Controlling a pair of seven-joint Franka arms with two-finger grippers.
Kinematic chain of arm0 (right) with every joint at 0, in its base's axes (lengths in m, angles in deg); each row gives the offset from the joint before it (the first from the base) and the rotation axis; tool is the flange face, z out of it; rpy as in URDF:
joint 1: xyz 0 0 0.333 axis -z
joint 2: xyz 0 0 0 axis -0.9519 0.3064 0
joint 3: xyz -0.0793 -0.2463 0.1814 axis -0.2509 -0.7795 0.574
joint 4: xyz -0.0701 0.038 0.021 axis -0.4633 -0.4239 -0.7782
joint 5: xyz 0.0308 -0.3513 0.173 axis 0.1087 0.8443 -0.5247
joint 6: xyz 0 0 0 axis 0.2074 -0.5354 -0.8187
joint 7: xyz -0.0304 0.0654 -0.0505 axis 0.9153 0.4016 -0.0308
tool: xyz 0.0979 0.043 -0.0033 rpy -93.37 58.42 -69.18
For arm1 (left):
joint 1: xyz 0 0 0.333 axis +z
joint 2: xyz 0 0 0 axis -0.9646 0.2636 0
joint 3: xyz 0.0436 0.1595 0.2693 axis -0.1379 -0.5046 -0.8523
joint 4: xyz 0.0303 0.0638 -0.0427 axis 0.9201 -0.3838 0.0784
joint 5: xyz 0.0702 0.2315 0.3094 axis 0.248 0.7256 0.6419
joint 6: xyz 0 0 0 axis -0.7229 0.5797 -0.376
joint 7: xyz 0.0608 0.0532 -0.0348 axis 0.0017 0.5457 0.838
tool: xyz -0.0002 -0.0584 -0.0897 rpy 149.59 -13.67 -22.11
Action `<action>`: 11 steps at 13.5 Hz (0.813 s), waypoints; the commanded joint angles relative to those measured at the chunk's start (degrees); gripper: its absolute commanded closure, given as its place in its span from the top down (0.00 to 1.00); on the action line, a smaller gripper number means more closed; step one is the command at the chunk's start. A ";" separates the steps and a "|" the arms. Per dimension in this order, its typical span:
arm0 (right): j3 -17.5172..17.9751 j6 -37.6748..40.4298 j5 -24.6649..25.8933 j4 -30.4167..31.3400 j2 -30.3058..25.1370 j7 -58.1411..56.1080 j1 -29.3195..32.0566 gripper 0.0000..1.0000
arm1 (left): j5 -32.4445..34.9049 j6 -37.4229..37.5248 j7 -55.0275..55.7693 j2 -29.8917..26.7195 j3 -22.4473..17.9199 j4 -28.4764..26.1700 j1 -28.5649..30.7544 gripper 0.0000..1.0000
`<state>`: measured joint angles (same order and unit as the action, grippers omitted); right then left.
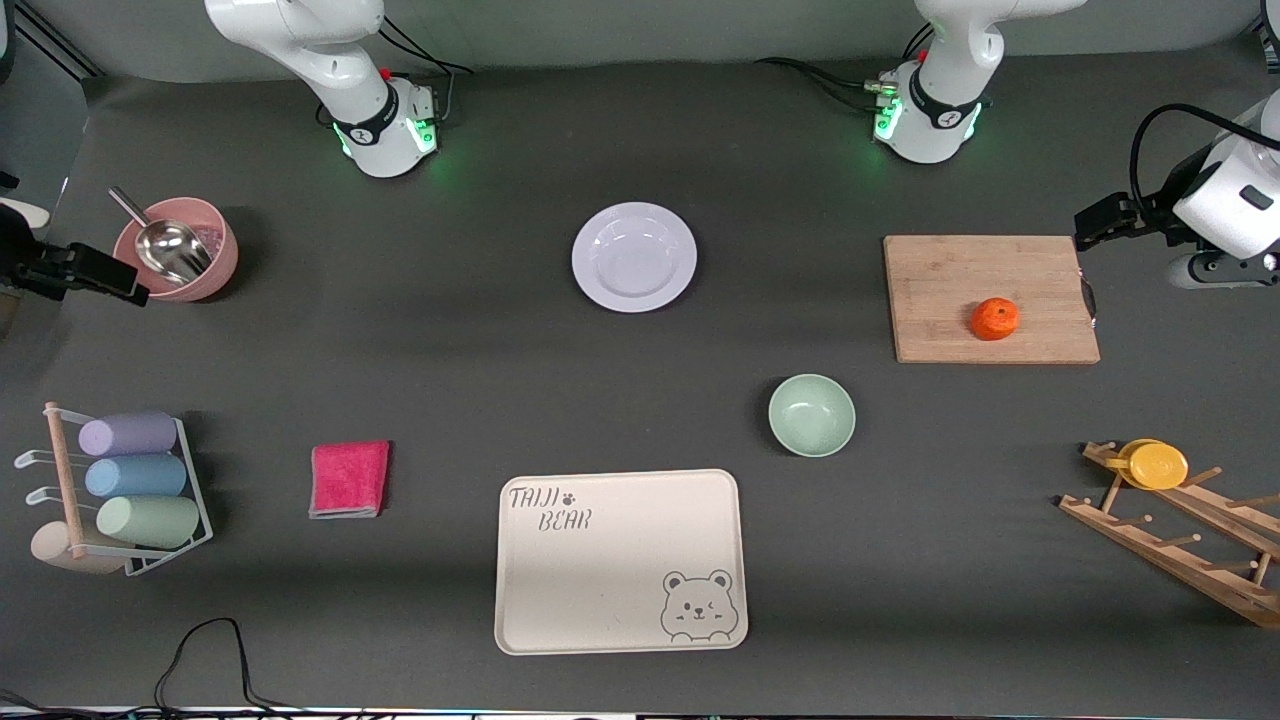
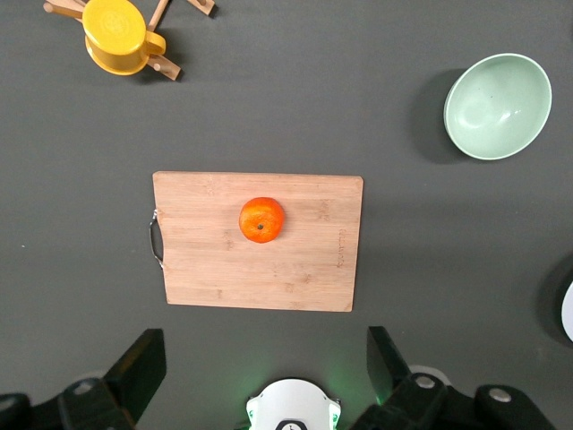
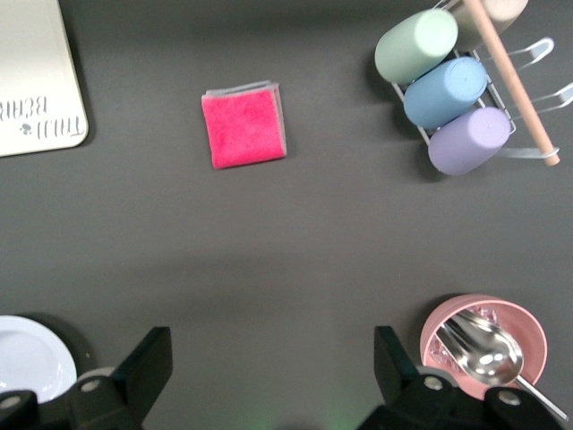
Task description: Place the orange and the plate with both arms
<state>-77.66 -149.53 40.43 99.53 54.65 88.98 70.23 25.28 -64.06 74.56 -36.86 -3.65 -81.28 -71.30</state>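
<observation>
The orange (image 1: pixel 994 319) rests on a wooden cutting board (image 1: pixel 990 298) toward the left arm's end of the table. From the left wrist view the orange (image 2: pixel 261 219) sits near the board's middle. My left gripper (image 2: pixel 264 333) hangs high over the table between its base and the board, open and holding nothing. The plate (image 1: pixel 634 257) lies flat and bare between the two bases, and part of the plate (image 3: pixel 31 356) shows in the right wrist view. My right gripper (image 3: pixel 272 331) hangs high over bare table near its base, open and holding nothing. Both hands show in the front view.
A pale green bowl (image 1: pixel 811 414) and a cream bear tray (image 1: pixel 620 560) lie nearer the front camera. A pink cloth (image 1: pixel 349 479), a cup rack (image 1: pixel 120 490) and a pink bowl with a scoop (image 1: pixel 178 248) stand at the right arm's end. A wooden rack holds a yellow cup (image 1: pixel 1155 464).
</observation>
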 commanded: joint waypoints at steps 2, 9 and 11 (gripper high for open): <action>0.25 0.45 -0.09 8.12 -9.42 6.76 -5.08 1.00 | 0.15 2.33 -1.22 -0.48 -0.13 0.37 0.53 1.00; 0.34 -0.08 -0.17 13.49 -15.76 23.81 -19.67 1.00 | 0.24 2.42 -4.12 -20.58 -4.88 -19.37 0.53 1.00; 0.34 -0.25 -0.17 14.46 -16.47 24.70 -21.27 1.00 | 0.24 0.76 -4.12 -24.11 -5.06 -24.39 0.53 1.00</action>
<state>-76.74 -149.79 40.40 111.74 40.27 110.84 50.59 25.37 -59.89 71.22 -54.11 -8.94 -97.08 -70.96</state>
